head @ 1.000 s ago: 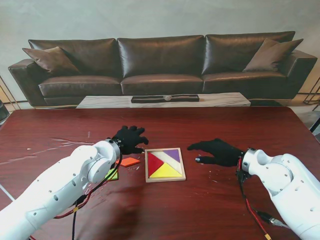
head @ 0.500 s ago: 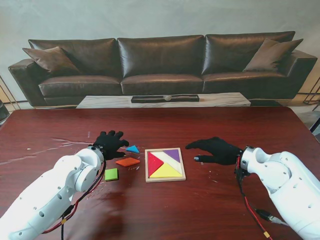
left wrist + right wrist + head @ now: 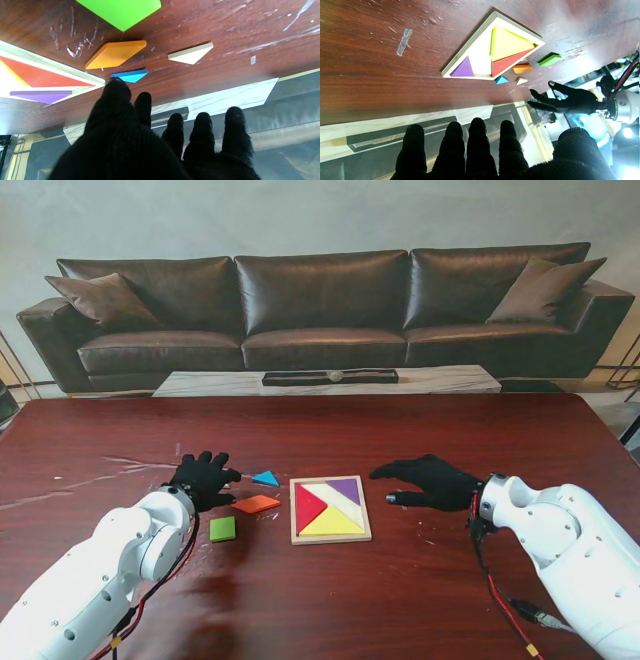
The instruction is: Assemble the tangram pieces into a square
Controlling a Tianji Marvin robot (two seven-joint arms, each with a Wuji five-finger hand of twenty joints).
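tangram pieces are lying loose at the tray's (image 3: 330, 538) nine o'clock. left hand (image 3: 200, 477) is hovering with fingers (image 3: 203, 125) spread wide, holding nothing; right hand (image 3: 432, 482) is likewise splayed and empty at three o'clock. blue triangle (image 3: 265, 478), orange piece (image 3: 256, 503) and green square (image 3: 222, 528) are waiting on the surface (image 3: 420, 590). thin flat pieces could slide under gloved fingertips or jam tilted against the frame.

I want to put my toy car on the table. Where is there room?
Bare wood lies farther from me than the wooden tray, toward the sofa, and nearer to me. It is crowded between the left hand and the tray: blue triangle, orange piece, green square.
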